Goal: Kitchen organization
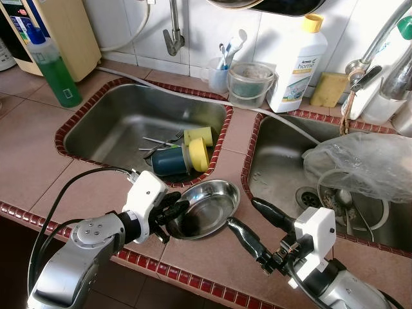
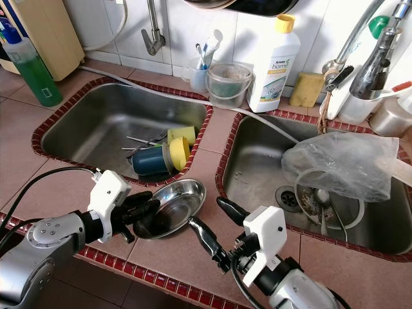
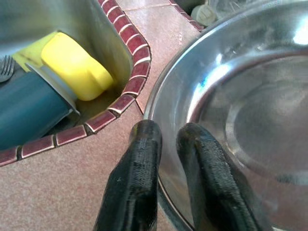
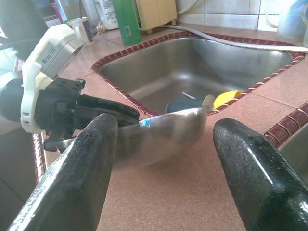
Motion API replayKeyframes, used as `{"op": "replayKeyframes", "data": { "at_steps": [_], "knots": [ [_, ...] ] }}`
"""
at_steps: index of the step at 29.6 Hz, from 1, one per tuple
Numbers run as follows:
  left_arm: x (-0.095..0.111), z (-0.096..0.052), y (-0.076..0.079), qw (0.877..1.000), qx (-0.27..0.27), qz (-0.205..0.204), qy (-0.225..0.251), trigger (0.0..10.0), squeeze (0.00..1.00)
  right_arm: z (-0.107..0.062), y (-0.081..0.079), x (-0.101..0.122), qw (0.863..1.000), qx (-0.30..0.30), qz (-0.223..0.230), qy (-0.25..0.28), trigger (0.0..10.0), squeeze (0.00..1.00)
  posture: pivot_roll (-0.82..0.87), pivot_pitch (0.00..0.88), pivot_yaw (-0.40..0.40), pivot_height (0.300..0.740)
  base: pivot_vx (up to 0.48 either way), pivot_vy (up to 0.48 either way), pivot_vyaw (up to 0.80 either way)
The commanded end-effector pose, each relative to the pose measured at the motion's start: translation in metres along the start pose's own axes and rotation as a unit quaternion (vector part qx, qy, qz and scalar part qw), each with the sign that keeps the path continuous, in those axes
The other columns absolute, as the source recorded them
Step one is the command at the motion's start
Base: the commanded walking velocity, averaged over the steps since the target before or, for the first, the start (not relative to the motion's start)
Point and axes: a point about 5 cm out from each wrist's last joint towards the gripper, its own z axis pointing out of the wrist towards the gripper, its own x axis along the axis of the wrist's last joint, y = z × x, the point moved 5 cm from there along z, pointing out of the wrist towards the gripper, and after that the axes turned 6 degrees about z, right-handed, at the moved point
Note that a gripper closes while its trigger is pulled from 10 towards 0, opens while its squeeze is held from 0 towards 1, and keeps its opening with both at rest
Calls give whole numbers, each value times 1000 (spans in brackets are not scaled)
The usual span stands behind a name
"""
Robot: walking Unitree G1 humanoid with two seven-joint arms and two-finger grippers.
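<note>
Steel bowl (image 1: 205,207) pinched at its near rim by left gripper (image 1: 168,212), jaws closed on the edge, one finger inside and one outside per the left wrist view; bowl lifted and tilted above the pink tiled table (image 1: 212,257), on the strip between the two sinks. Right gripper (image 1: 252,222) just beside the bowl's right side, jaws spread wide, holding nothing, bowl framed between its fingers in the right wrist view. Beyond, left sink (image 1: 109,122) with a blue cup (image 1: 168,161) lying on its side, a yellow cup at its mouth, a yellow-green cup (image 1: 198,135) behind it, and a fork (image 1: 161,143) alongside. Right sink (image 1: 277,167) with a crumpled plastic bag (image 1: 367,164) over some dishes near the drain. Farther back, along the tiled wall: green soap bottle (image 1: 55,64), clear cup with toothbrushes (image 1: 219,74), small bucket (image 1: 251,84), white cleaner bottle (image 1: 297,64), yellow sponge (image 1: 329,89). Judged early in the tidying: one bowl in hand, not yet placed; sink items and bag untouched.
</note>
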Motion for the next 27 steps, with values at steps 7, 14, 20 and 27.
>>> {"op": "replayKeyframes", "data": {
  "at_steps": [7, 14, 20, 27],
  "knots": [
    [18, -1, -21, 998, 55, 6, 40, 10000, 0, 0, -1, 3, 1000, 2, -8, 3, 10000, 0, -66, 177, 18, 740, 0, 0, 0],
    [20, -1, -23, 997, 58, -3, 47, 10000, 0, 1, 0, 3, 1000, 2, -10, 3, 10000, 0, -68, 174, 19, 740, 0, 0, 0],
    [20, -3, -25, 997, 59, -11, 49, 10000, 1000, 2, 0, 3, 1000, 3, -11, 3, 10000, 0, -64, 167, 22, 740, 0, 0, 0],
    [20, -4, -25, 997, 51, -16, 49, 10000, 1000, 3, 1, 2, 1000, 4, -13, 3, 10000, 0, -63, 164, 22, 740, 0, 0, 0]
  ]
}}
